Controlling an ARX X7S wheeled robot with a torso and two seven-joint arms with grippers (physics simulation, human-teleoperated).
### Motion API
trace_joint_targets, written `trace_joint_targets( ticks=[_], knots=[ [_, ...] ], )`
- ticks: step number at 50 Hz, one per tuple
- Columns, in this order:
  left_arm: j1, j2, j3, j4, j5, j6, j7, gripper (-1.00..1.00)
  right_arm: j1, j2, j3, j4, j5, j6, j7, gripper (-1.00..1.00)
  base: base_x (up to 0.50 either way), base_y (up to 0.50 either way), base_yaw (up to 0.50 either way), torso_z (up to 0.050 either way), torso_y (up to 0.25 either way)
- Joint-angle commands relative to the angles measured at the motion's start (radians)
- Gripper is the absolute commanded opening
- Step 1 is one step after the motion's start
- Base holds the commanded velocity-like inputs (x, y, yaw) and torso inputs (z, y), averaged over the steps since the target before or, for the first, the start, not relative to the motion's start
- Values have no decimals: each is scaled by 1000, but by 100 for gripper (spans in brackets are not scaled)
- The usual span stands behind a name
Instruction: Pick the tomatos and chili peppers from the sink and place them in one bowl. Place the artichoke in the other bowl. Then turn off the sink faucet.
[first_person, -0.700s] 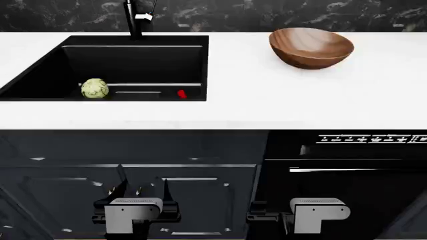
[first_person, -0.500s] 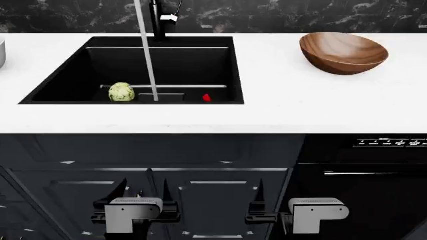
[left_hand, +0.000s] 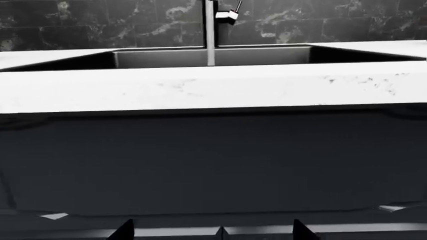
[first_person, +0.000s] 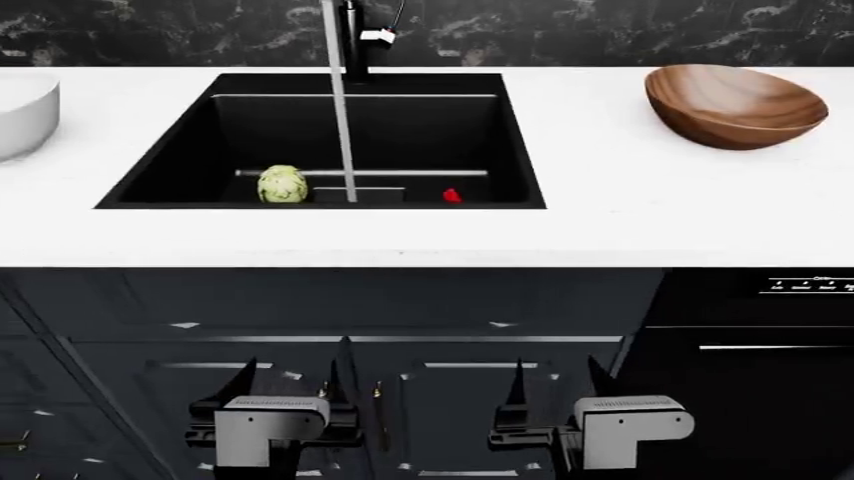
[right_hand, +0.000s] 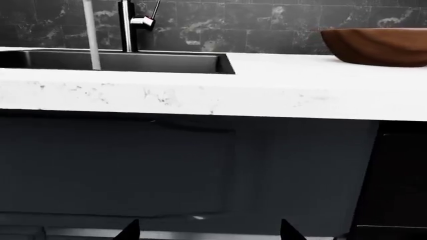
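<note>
A green artichoke and a small red vegetable lie at the front of the black sink. Water streams from the black faucet. A wooden bowl stands on the counter at the right, a white bowl at the left edge. My left gripper and right gripper are open and empty, low in front of the dark cabinets, below the counter. The faucet also shows in the left wrist view and in the right wrist view. Other vegetables are hidden.
The white countertop runs across the view, with a dark marble backsplash behind. Dark cabinet doors face both grippers. An oven front with handle is at the right.
The view has shifted left: sink, faucet and wooden bowl have slid rightward in the head view, and the white bowl has come into view at the left. Both grippers stay low and open.
</note>
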Motion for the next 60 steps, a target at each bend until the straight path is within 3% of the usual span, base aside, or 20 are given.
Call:
trace_joint_targets(
  ticks=[1, 14, 23, 60],
  knots=[
    [-1, -16, 14, -3, -10, -6, -21, 100, 5, 14, -23, 10, 16, -7, 11, 100, 0, 500, 0, 0, 0],
    [1, -31, 38, -1, -20, -3, -36, 100, 12, 28, -37, 19, 28, 0, 33, 100, 19, 500, 0, 0, 0],
    [-1, -41, 55, -2, -20, -5, -49, 100, 12, 36, -46, 21, 39, -5, 46, 100, 359, 348, 0, 0, 0],
    [-6, -74, 72, 2, -55, 8, -88, 100, 16, 62, -78, 20, 67, 12, 92, 100, 15, 5, 0, 4, 0]
  ],
)
